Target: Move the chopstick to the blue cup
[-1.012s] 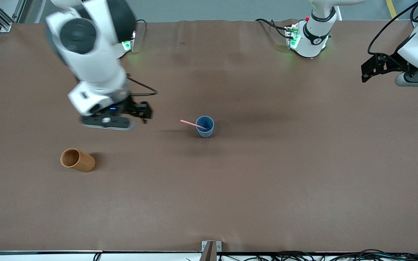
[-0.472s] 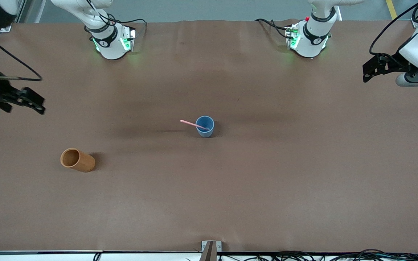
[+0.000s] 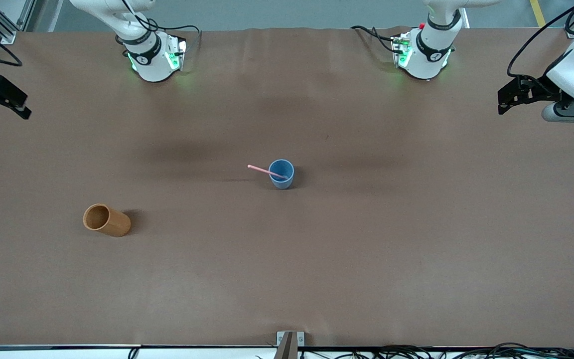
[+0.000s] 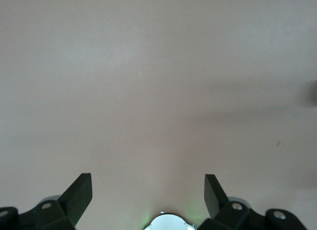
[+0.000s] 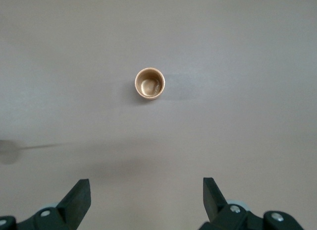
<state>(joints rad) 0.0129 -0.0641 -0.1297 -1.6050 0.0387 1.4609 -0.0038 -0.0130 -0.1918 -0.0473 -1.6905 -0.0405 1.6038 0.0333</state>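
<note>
The blue cup (image 3: pixel 281 174) stands upright near the middle of the table. The pale-pink chopstick (image 3: pixel 261 169) rests in it, leaning on the rim with its free end pointing toward the right arm's end of the table. My right gripper (image 3: pixel 0 105) hangs open and empty over the table's edge at the right arm's end. In the right wrist view its fingers (image 5: pixel 79 193) stand wide apart above bare table. My left gripper (image 3: pixel 508 97) is open and empty over the left arm's end of the table, and its wrist view shows bare brown table and part of a white arm base past the gripper (image 4: pixel 147 189).
An orange-brown cup (image 3: pixel 106 220) stands nearer to the front camera than the blue cup, toward the right arm's end; the right wrist view sees that orange-brown cup (image 5: pixel 149 83) from above. The arm bases (image 3: pixel 153 55) stand along the table's back edge.
The right arm has swung away from beside the blue cup out to the table's edge at its own end. The left gripper has barely shifted. Cup and chopstick have not moved.
</note>
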